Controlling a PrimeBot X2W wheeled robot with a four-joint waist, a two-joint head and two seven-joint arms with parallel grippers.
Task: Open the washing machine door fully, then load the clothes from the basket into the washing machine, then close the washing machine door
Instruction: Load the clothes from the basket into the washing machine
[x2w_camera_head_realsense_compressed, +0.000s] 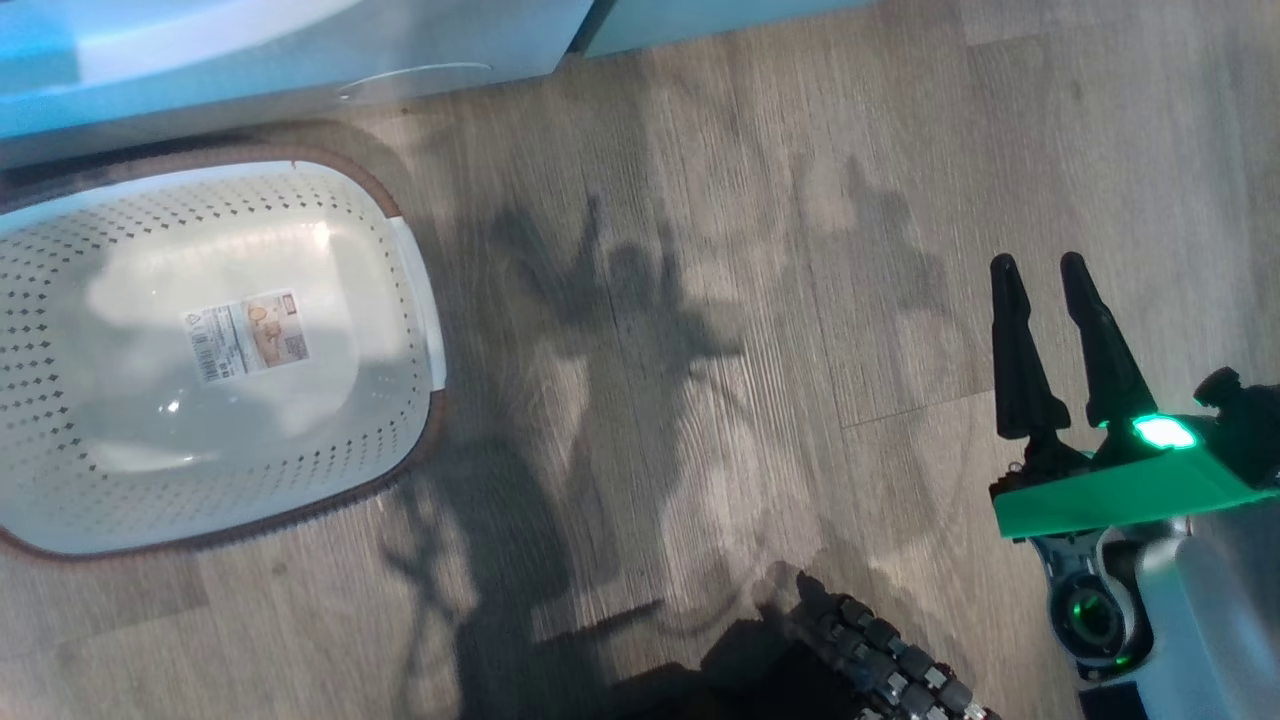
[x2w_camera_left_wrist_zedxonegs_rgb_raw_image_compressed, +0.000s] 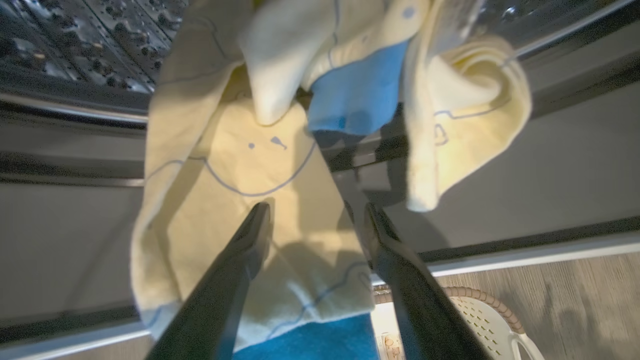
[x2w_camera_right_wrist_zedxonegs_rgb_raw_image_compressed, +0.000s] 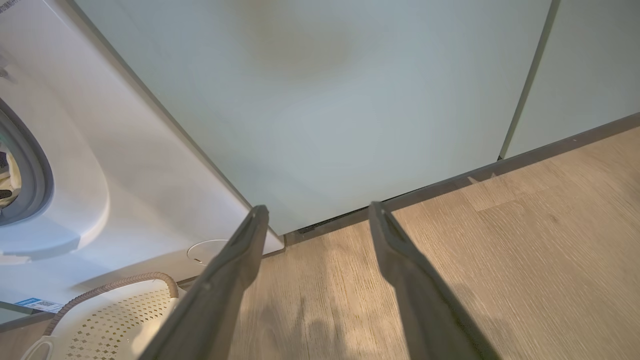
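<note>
The basket (x2w_camera_head_realsense_compressed: 50, 300) stands on the floor (x2w_camera_head_realsense_compressed: 750, 250) just before the foot of the washing machine (x2w_camera_right_wrist_zedxonegs_rgb_raw_image_compressed: 125, 165). It holds nothing but the printed label (x2w_camera_head_realsense_compressed: 247, 335) stuck to its glossy bottom. The clothes (x2w_camera_left_wrist_zedxonegs_rgb_raw_image_compressed: 250, 200) lie at the machine's mouth. The pale yellow fabric with blue line drawings is draped from the steel drum (x2w_camera_left_wrist_zedxonegs_rgb_raw_image_compressed: 75, 40) out over the lip and hangs down the front. A blue patch (x2w_camera_left_wrist_zedxonegs_rgb_raw_image_compressed: 357, 95) sits among the folds.

The left tool (x2w_camera_left_wrist_zedxonegs_rgb_raw_image_compressed: 317, 207) has its fingers apart and clamps nothing. The cloth lies just beyond the fingertips, and it is unclear whether they touch it. The right tool (x2w_camera_head_realsense_compressed: 1038, 265), fingers also apart and empty, hangs over bare floor well away from the basket.

How many garments make up the heap cannot be told. A strip of blue fabric (x2w_camera_left_wrist_zedxonegs_rgb_raw_image_compressed: 320, 345) is cut off by the left wrist view's bottom edge. In the right wrist view only an arc of the grey gasket (x2w_camera_right_wrist_zedxonegs_rgb_raw_image_compressed: 35, 165) shows at the left edge.

The floor is grey-brown wood plank, crossed by the robot's shadows. A pale green cabinet door (x2w_camera_right_wrist_zedxonegs_rgb_raw_image_compressed: 325, 100) stands beside the machine.
</note>
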